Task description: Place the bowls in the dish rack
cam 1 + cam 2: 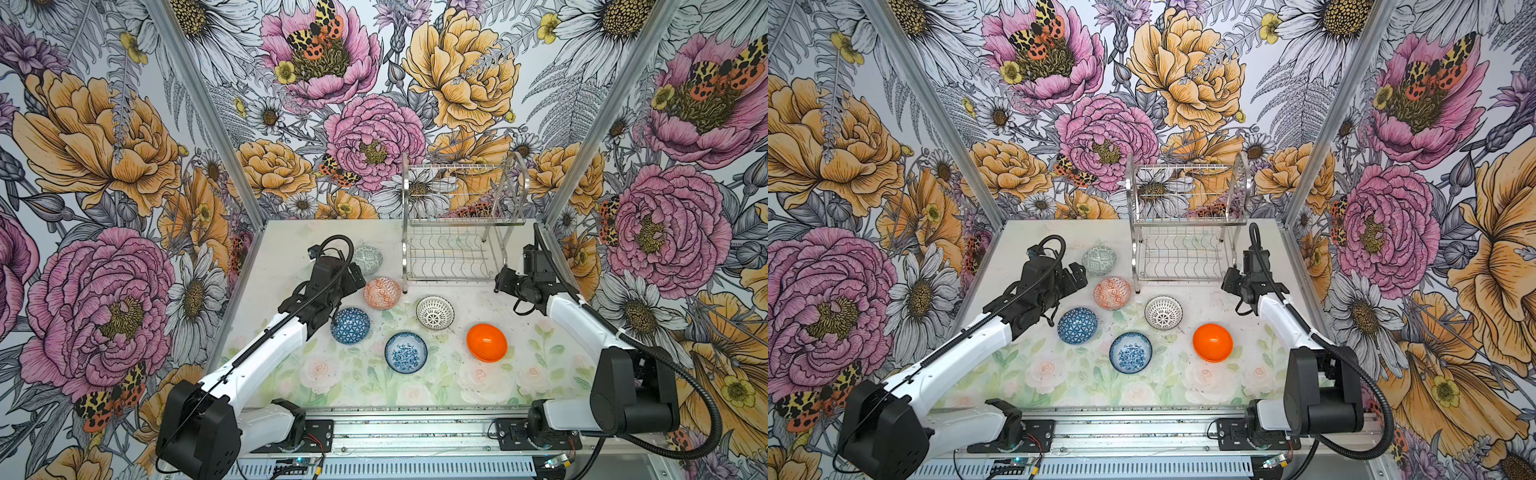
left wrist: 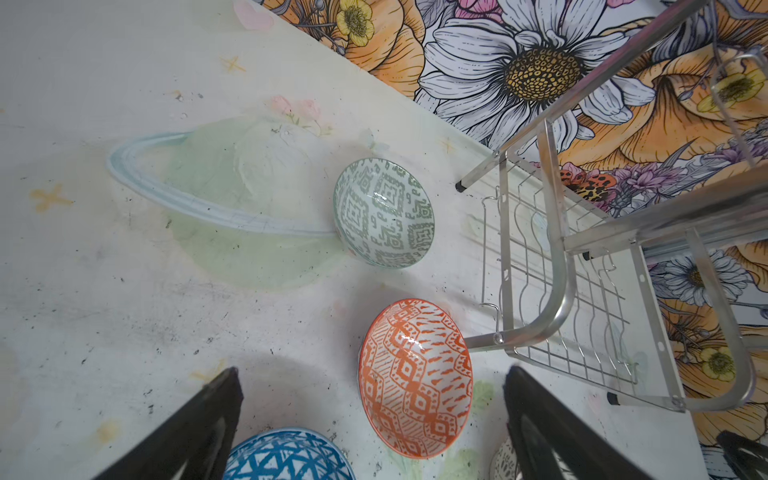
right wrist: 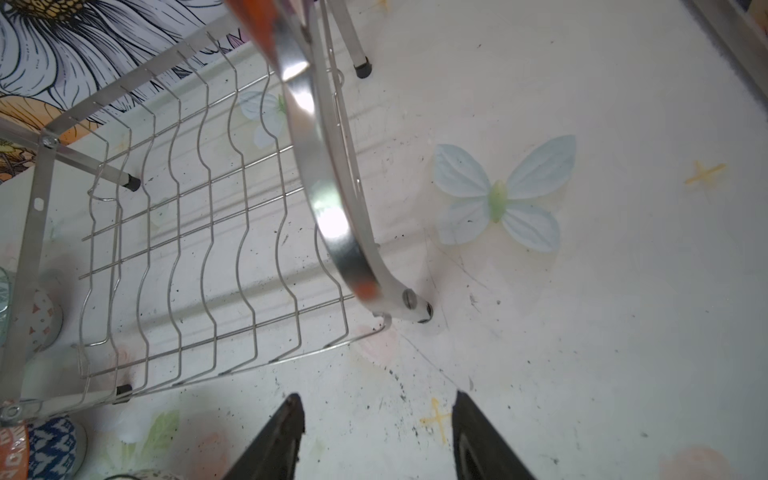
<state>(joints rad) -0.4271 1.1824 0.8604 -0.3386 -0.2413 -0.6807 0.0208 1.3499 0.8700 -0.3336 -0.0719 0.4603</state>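
Several bowls sit upright on the table in both top views: grey-green (image 1: 368, 258), orange-white (image 1: 382, 293), blue triangle-patterned (image 1: 350, 325), blue floral (image 1: 406, 352), black-and-white lattice (image 1: 435, 312) and plain orange (image 1: 486, 342). The steel dish rack (image 1: 457, 224) stands at the back with nothing on either tier. My left gripper (image 1: 354, 273) hovers wide open beside the grey-green (image 2: 384, 212) and orange-white (image 2: 415, 378) bowls and holds nothing. My right gripper (image 1: 500, 283) is open over bare table by the dish rack's (image 3: 199, 249) right front leg, with nothing between its fingers.
Flowered walls close the table in on the left, back and right. A metal rail (image 1: 415, 432) carrying both arm bases runs along the front edge. The dish rack's arched end frame (image 3: 324, 187) rises close in front of my right gripper.
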